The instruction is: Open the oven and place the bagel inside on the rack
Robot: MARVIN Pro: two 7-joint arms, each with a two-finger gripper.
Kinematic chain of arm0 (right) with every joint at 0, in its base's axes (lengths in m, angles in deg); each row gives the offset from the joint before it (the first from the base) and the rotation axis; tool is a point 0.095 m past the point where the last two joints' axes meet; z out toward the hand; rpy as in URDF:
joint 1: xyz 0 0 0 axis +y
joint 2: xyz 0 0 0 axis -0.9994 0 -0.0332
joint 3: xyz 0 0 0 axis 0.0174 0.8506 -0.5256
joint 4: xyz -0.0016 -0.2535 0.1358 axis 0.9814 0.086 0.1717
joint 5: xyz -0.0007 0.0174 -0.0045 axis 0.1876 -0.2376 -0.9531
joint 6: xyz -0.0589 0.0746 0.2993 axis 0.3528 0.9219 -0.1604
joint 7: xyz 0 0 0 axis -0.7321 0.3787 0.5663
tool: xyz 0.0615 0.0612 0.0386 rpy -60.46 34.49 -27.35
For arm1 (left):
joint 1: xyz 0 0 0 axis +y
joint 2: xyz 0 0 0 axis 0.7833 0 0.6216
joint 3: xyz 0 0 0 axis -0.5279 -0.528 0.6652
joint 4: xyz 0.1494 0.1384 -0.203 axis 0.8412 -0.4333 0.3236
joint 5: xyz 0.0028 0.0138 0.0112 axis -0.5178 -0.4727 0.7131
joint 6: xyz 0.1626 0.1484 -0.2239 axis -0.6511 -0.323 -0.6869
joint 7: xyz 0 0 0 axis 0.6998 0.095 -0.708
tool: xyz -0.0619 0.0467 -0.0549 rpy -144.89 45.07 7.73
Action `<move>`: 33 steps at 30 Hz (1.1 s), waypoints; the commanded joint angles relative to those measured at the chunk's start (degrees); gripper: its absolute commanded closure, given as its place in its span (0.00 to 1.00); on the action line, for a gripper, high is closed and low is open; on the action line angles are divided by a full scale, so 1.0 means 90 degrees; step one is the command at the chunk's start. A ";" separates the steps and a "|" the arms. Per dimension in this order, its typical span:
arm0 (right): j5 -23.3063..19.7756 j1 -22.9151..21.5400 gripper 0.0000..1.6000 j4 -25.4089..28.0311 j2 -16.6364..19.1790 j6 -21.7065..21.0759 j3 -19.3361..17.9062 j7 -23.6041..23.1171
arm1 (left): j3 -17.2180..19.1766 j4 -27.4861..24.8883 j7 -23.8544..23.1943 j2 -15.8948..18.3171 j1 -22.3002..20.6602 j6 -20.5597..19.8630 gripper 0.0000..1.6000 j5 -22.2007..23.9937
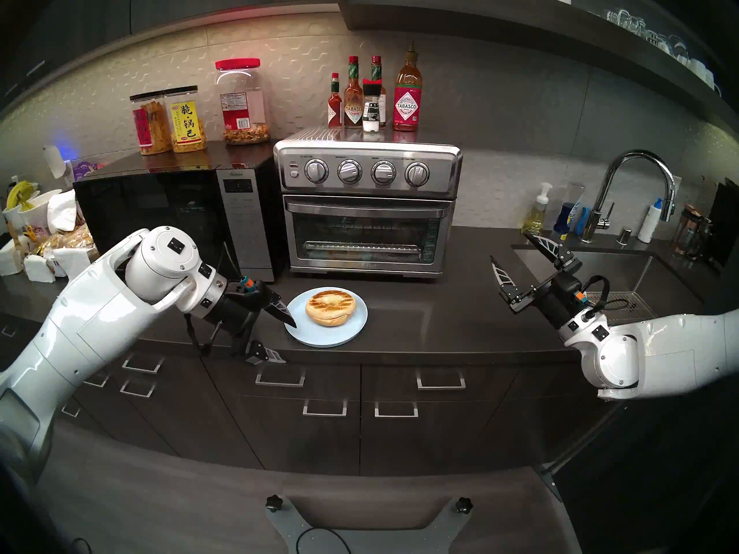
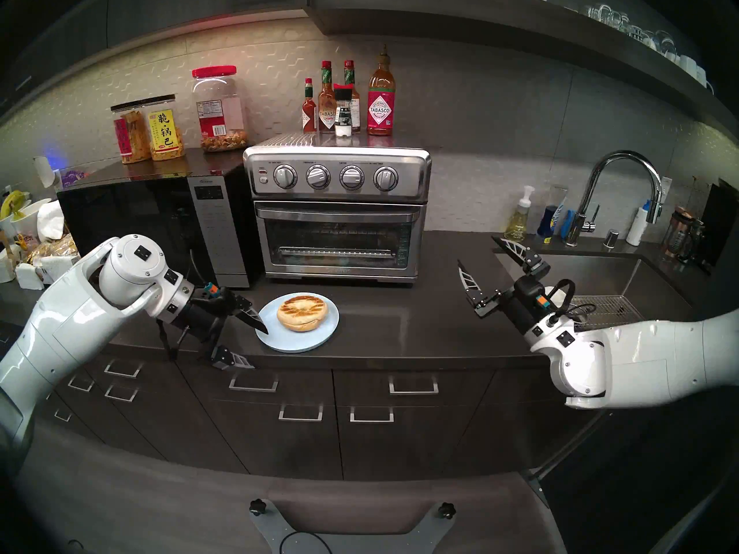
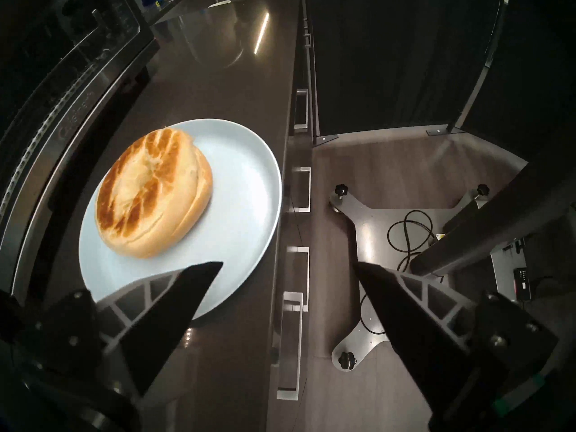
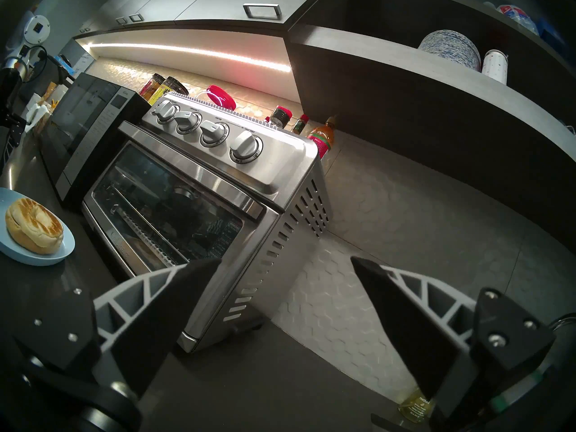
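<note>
Bagel (image 1: 331, 307) with dark grill marks sits on a pale blue plate (image 1: 352, 329) on the dark worktop (image 1: 440, 313), directly in front of the oven (image 1: 368, 205), at 6 o'clock from its door. Neither claw touches it. The oven door is closed, its bar handle running across the top of the glass window, and through the glass a thin wire rack (image 1: 362, 247) shows low in the cavity. Four round knobs line the panel above the door. A black microwave (image 1: 168, 217) stands at the oven's 9 o'clock, with snack jars on top; sauce bottles (image 1: 408, 97) stand on the oven's roof.

The left claw (image 1: 280, 339) hangs at the plate's 9 o'clock, fingers spread wide and empty. One finger tip overlaps the plate's near-left rim in the head view; the other sits out past the worktop's front edge, above the drawers. In the left wrist view one finger (image 3: 174, 300) covers the plate's edge, just short of the bagel.

The right claw (image 1: 516, 257) is held well apart at the plate's 3 o'clock, near the sink (image 1: 624, 269), fingers spread and holding nothing.
</note>
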 commanded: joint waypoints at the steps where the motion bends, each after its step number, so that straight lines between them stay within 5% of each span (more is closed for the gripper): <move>1: 0.0015 -0.0101 0.00 -0.0003 -0.0003 -0.0013 -0.0075 0.0017 | 0.0119 0.0269 -0.0187 -0.0117 -0.0410 0.0143 0.00 0.0047; 18: 0.0018 -0.0101 0.00 0.0001 0.0001 -0.0021 -0.0080 0.0017 | 0.0091 0.0461 -0.0036 -0.0103 0.0011 0.0534 0.00 0.0053; 33: 0.0016 -0.0099 0.00 -0.0001 0.0001 -0.0018 -0.0081 0.0015 | -0.0029 0.1228 -0.0041 -0.0544 -0.0484 0.0676 0.00 -0.0072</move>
